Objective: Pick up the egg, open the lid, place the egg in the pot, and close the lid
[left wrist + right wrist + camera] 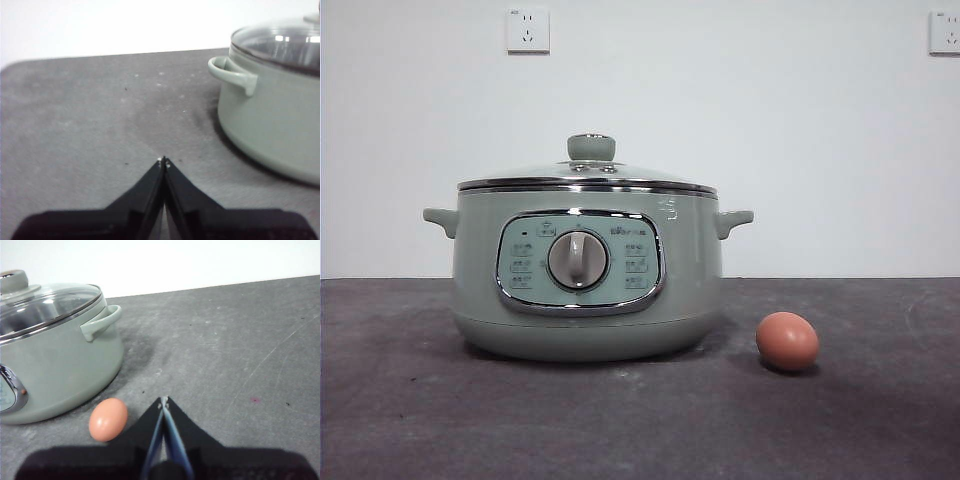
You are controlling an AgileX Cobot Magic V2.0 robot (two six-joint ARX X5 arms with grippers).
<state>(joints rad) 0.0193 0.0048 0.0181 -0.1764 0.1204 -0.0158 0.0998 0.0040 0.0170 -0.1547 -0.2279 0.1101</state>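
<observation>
The sage-green pot [586,275] stands mid-table with its grey dial facing the front view. On it sits the glass lid [588,172] with its green knob, closed. A brown-orange egg [787,341] lies on the dark table just right of the pot. In the right wrist view the egg [107,419] rests close beside my right gripper [163,401], which is shut and holds nothing. The pot [55,360] and lid [45,302] show there too. My left gripper [163,161] is shut and empty, a short way from the pot [272,120] on its other side.
The dark grey table [420,420] runs to a white wall with two sockets [528,30]. The pot's side handles [232,75] [102,322] stick out toward each arm. Neither arm shows in the front view.
</observation>
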